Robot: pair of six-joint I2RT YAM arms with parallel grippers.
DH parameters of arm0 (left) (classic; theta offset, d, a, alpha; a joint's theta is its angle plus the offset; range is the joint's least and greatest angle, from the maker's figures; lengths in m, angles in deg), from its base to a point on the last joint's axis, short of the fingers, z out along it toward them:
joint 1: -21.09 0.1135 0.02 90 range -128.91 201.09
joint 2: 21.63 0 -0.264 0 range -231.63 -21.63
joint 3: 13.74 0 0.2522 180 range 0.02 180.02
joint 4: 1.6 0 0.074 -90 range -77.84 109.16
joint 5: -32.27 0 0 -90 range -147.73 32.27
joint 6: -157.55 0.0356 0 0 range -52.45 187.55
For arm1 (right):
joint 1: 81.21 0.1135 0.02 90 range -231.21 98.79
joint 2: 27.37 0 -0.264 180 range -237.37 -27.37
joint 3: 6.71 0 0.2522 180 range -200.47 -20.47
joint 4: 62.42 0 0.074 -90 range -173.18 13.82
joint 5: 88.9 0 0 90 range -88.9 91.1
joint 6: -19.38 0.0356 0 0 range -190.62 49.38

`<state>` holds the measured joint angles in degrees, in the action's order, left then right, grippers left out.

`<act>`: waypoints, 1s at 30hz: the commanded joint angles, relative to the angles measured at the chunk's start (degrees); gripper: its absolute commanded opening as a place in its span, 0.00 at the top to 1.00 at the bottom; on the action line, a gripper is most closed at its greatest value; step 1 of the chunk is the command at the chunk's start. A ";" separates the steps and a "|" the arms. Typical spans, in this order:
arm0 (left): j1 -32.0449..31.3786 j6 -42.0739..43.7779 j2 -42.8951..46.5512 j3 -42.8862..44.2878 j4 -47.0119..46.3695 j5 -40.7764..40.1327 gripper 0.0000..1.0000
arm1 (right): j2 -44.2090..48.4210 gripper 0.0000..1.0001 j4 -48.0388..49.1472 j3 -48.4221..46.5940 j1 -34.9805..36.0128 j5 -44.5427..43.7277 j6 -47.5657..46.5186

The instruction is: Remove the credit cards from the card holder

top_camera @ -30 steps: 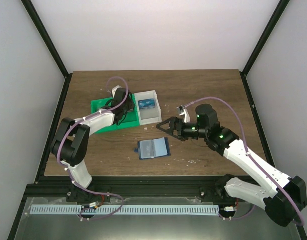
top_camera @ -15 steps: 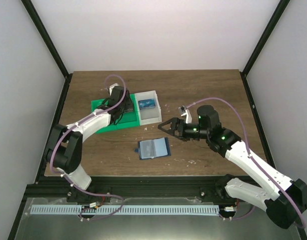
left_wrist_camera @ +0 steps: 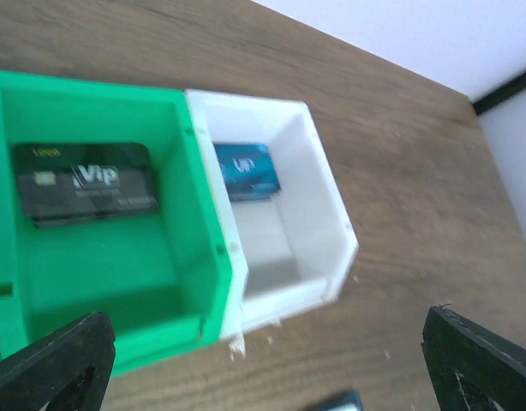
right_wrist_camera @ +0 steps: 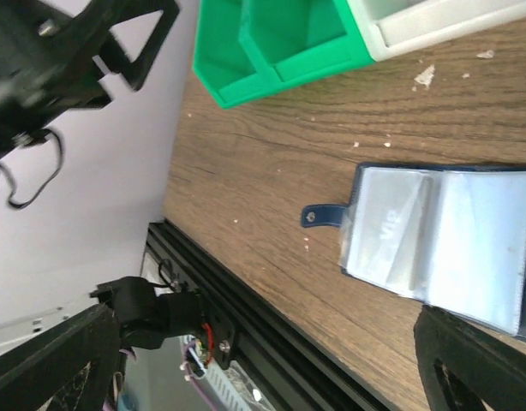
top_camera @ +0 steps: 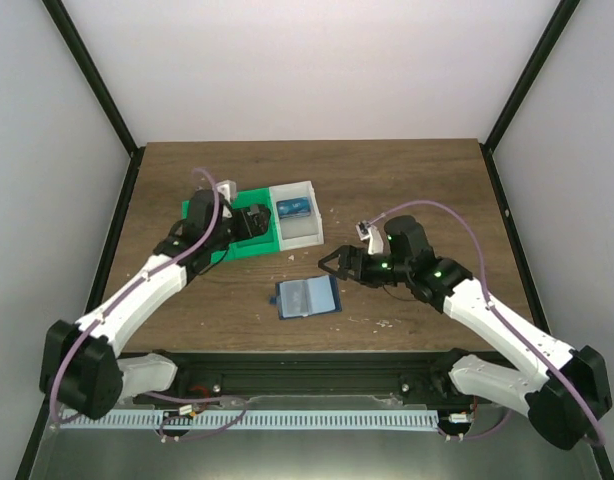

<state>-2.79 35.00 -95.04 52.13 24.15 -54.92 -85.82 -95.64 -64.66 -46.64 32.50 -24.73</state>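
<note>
Hanging empty, left hand [top_camera: 251,222] and right hand [top_camera: 330,266] gape — right wrist alone reveals a card [right_wrist_camera: 390,221] inside the card holder [right_wrist_camera: 484,250].

1. Wooden table [top_camera: 417,180]: dark brown grain, rectangular, filling the floor of the enclosure.
2. Plastic tray [top_camera: 249,248]: sits on the far-left part of the table, slightly skewed to the table edges. It has two green compartments side by side, and a white compartment [left_wrist_camera: 325,184] joined on their right.
3. White crumbs [right_wrist_camera: 424,77]: scattered on the wood just beside the tray's white end.
4. White walls [top_camera: 307,60]: plain, on three sides. Black corner posts [top_camera: 87,70] slant up at the back.
5. Slotted metal rail [top_camera: 287,420]: runs along the near edge, below table level.
</note>
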 commanded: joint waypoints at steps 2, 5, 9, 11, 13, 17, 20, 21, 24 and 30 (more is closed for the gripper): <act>0.15 2.08 8.38 -6.62 2.30 12.58 0.03 | -3.07 0.07 -1.01 -0.15 -0.46 -1.81 -3.03; 0.15 0.99 11.07 -9.99 2.07 17.80 0.09 | -5.35 0.14 -0.20 -0.58 -0.44 -0.81 -3.02; -0.17 -1.43 11.71 -14.37 -0.15 23.22 0.20 | -7.97 0.31 1.62 -0.08 -0.38 -1.38 -1.99; -0.64 -3.02 11.43 -16.99 -3.20 25.25 0.27 | -9.89 0.39 2.28 0.33 -0.22 -2.21 -1.29; -1.30 -5.07 10.60 -19.68 -7.03 28.09 0.31 | -11.70 0.47 2.82 0.44 0.32 -3.05 -1.00; -4.90 -8.47 8.00 -22.16 -13.26 29.49 0.38 | -16.01 0.56 3.14 -0.36 2.56 -5.49 -1.20; -7.78 -10.43 5.76 -22.62 -16.22 29.37 0.40 | -18.95 0.61 4.13 -0.61 4.81 -7.75 -1.35; -8.10 -11.50 5.24 -23.44 -18.13 30.29 0.41 | -19.82 0.63 4.70 -0.55 5.42 -8.66 -1.32; -8.22 -14.84 4.97 -26.54 -24.41 31.88 0.44 | -22.72 0.67 6.19 -0.40 6.86 -9.66 -0.57; -8.29 -17.10 5.99 -30.46 -27.28 30.92 0.46 | -28.64 0.69 7.56 -2.89 10.39 -11.54 -0.77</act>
<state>-10.90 20.73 -89.79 23.68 2.62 -24.82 -111.68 -89.85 -64.64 -38.40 23.54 -25.34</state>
